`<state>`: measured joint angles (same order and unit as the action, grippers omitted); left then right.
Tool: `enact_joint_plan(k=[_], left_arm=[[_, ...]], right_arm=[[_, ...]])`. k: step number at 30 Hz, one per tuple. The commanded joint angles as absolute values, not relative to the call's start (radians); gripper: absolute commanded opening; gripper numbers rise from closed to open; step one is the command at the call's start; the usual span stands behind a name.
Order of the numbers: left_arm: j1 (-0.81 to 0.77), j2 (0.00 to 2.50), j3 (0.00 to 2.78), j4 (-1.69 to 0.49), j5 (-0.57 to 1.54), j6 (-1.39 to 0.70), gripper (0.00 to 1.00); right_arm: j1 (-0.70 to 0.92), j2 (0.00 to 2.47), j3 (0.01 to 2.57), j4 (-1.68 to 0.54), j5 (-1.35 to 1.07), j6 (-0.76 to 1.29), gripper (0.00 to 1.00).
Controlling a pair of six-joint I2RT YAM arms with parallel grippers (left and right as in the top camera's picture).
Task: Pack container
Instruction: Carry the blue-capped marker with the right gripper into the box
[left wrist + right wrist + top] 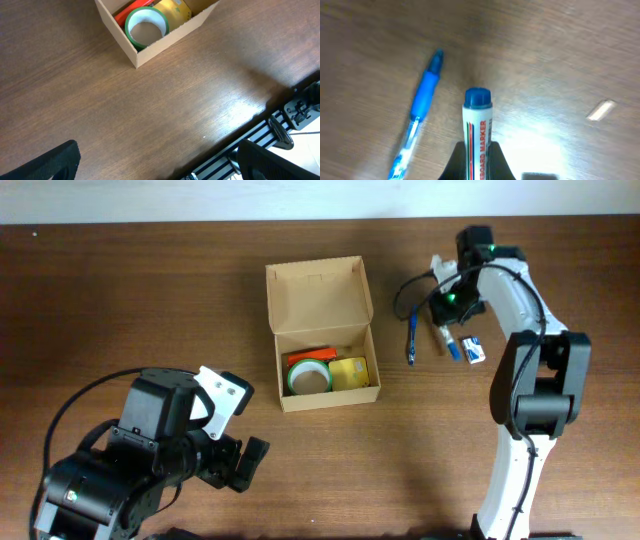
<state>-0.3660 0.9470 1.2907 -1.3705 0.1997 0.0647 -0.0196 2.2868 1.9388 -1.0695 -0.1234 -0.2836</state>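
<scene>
container (170, 41) cropped at top, marker (477, 125) base hidden, pen (422, 102) cropped

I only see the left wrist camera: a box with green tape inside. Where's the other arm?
Observer: The right gripper is off to the right of the box, shut on a marker.
Operator: Is anything else outside the box?
Observer: Yes, a blue pen lies loose just beside the marker.
Operator: Is the lid shut?
Observer: No, the lid stands open on the far side.
</scene>
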Motion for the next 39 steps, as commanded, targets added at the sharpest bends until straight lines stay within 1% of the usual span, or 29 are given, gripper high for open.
enact_joint_plan(k=[1,7,12,15,23,27,34,39], left_arm=[[-0.364,0.941,1.294,-1.37,0.214,0.084,1.0],[-0.364,0.941,1.294,-1.37,0.214,0.084,1.0],[-0.364,0.941,1.294,-1.37,0.214,0.084,1.0],[-0.364,0.941,1.294,-1.37,0.214,0.084,0.99],[-0.364,0.941,1.294,-1.37,0.214,0.084,1.0],[-0.364,0.941,1.294,-1.37,0.214,0.084,1.0],[-0.363,0.941,1.294,-1.37,0.213,0.084,0.99],[-0.363,0.941,1.294,-1.37,0.214,0.084,1.0]], right_arm=[[-0.007,2.295,2.057,-1.12,-0.123,-0.272,0.04],[0.028,2.294,2.271,-1.265,-0.139,-0.272,0.04],[0.088,2.27,2.411,-1.333,-0.146,-0.277,0.04],[0.137,2.238,2.452,-1.347,-0.146,-0.293,0.04],[0.306,2.173,2.473,-1.359,-0.146,-0.422,0.04],[0.379,2.172,2.473,-1.4,-0.148,-0.543,0.04],[0.484,2.172,2.437,-1.514,-0.267,-0.899,0.04],[0.526,2.185,2.343,-1.511,-0.266,-1.039,0.04]])
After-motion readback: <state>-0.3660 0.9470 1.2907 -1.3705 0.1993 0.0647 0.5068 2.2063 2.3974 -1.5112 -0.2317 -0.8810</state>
